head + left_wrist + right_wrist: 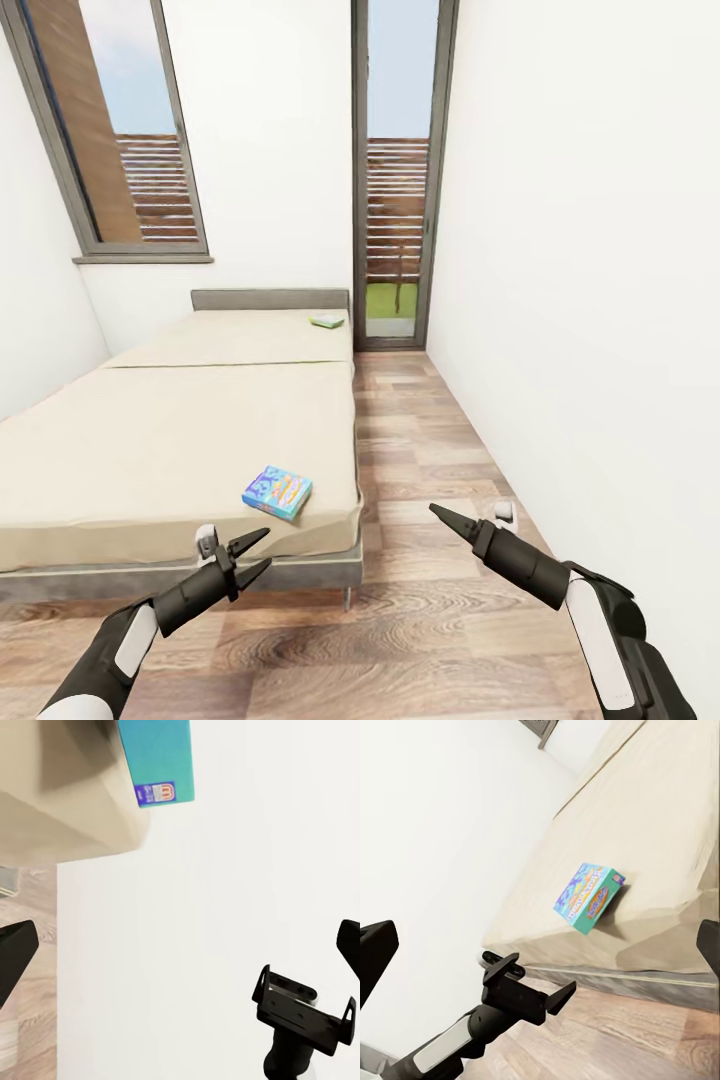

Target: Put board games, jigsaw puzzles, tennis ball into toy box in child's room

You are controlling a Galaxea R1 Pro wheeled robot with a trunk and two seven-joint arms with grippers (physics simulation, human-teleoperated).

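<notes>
- I am standing at the foot of the large low bed with the cream two-part mattress (170,440), facing its grey headboard (270,299) at about 12 o'clock.
- A flat blue-green printed game box (277,492) lies on the mattress near the foot-end corner, at about 11 o'clock from me and just beyond my left gripper (256,558). It rests flat with its printed face up, so I judge a grasp across its edges would suit it.
- A second, small pale green-white game box (327,321) lies well apart at the far end, close to the headboard and near the mattress's right edge, at roughly 12 o'clock.
- My left gripper is empty, its two dark fingers spread wide, held low in front of the bed's foot edge and aimed toward the nearer box, which I take as readiness to reach for it.
- My right gripper (440,514) hangs over the wood-plank floor (420,420) at about 2 o'clock, carrying nothing. From the head view I cannot tell how far its fingers stand apart; in the right wrist view the two dark tips sit at opposite edges, which suggests wide.
- The blue-green box (589,898) shows again from my right wrist, on the mattress near the corner.
</notes>
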